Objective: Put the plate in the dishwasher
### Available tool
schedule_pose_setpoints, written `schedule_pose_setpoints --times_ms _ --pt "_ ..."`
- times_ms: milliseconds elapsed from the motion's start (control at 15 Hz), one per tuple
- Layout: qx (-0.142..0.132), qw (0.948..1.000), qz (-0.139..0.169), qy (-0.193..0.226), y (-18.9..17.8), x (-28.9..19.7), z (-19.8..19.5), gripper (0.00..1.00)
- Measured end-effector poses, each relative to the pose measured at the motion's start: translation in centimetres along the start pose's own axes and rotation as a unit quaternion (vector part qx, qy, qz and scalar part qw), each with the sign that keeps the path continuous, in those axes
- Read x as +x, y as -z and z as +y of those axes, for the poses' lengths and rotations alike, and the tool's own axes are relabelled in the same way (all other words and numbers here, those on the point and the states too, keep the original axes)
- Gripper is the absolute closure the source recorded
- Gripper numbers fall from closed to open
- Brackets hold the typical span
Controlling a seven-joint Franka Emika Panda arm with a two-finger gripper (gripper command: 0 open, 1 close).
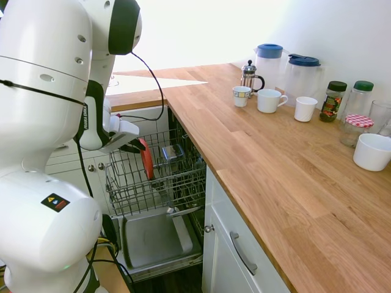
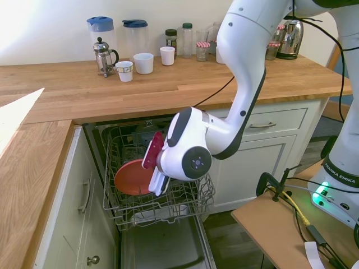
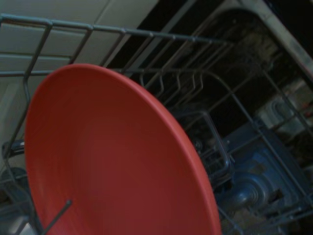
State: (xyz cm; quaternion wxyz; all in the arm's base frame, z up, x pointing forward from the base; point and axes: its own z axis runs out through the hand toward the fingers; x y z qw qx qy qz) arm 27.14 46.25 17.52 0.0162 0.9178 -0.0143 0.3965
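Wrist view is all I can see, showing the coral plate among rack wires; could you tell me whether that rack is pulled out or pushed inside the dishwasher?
Observer: Pulled out. The lower wire rack sits extended over the open dishwasher door, whose grey inner panel lies flat below it.
Operator: Thank you. Is the plate lying down or standing?
Observer: Standing. The first exterior view shows the plate edge-on and almost upright in the rack; the second exterior view shows its round face.
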Motion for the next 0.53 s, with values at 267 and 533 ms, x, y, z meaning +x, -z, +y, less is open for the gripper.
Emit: schedule_pose_setpoints --times_ms 267,533 --pt "0.000 0.9920 -0.078 -0.100 4.6 9.9 -0.8 0.00" --pt "0.012 0.9679 -0.147 -0.203 5.6 21.5 3.0 0.00"
